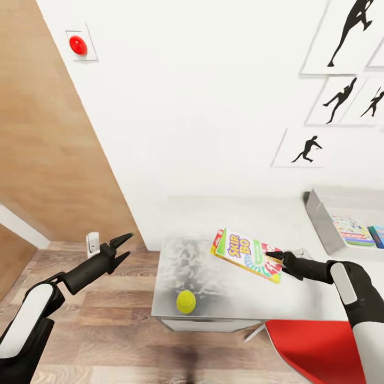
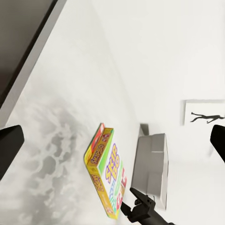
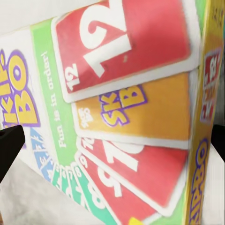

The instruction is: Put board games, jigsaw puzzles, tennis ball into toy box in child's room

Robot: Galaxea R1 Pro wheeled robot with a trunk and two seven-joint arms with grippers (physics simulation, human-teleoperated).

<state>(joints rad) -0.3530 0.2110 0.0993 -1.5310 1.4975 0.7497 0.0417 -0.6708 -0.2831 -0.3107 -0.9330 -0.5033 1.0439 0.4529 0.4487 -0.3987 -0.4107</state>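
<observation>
- Right gripper (image 1: 278,257) is clamped on one short edge of the Skip-Bo board game (image 1: 246,255), holding it clear of the table (image 1: 224,298), tilted, printed face up.
- The box hangs above the table's pale top, between the tennis ball (image 1: 185,302) near the front edge and the toy box (image 1: 322,221) at the far right against the wall.
- Left gripper (image 1: 124,248) is parted and empty, hovering off the table's left end over the wood floor (image 1: 106,330).
- Handling, as a judgement: the box looks like a light, stiff, flat cardboard carton with a glossy, likely slippery print. Held at one end only, it could pivot or slide in the pinch; a deeper bite across the edge would steady it.
- Toy box already holds two flat boxes: a green-edged game (image 1: 352,230) and a blue one (image 1: 377,236). Its sloped near wall stands tall, so the carried box probably has to clear the rim before release.
- Tennis ball: small, fuzzy, apt to roll; best taken across its middle.
- A red chair (image 1: 314,346) sits below the right arm.
</observation>
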